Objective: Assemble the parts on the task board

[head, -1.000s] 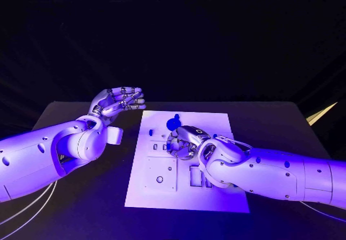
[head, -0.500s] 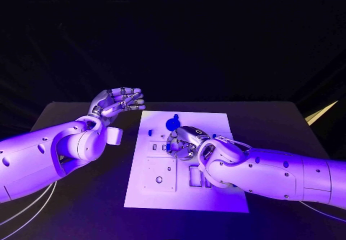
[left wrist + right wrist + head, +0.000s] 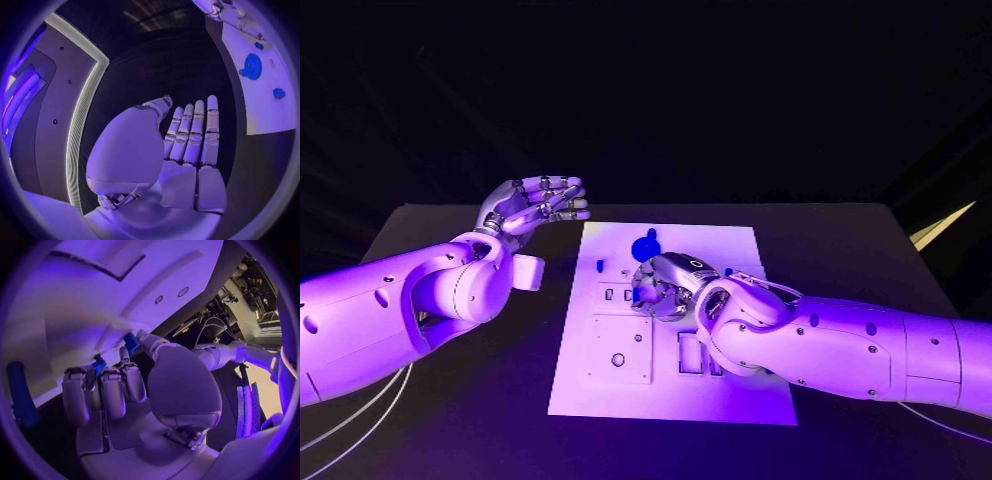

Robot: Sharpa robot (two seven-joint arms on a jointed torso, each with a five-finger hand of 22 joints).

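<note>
The table [image 3: 862, 250] before me is flat, matte and black, with dark surroundings beyond its far edge. At its centre lies the task board [image 3: 718, 400], a white rectangular plate with recessed slots and a raised square panel near its near left corner. A round blue part [image 3: 646, 245] sits on the board's far portion, with a smaller blue part [image 3: 602, 266] to its left, nearer the board's left edge. My right hand [image 3: 668, 285], silver and segmented, hovers over the middle of the board with its fingers curled in; in the right wrist view a small blue piece [image 3: 131, 342] sits at my fingertips [image 3: 128, 365], but I cannot tell whether I grip it. My left hand [image 3: 535, 207] is raised off the table, left of the board's far corner, fingers extended and holding nothing.
</note>
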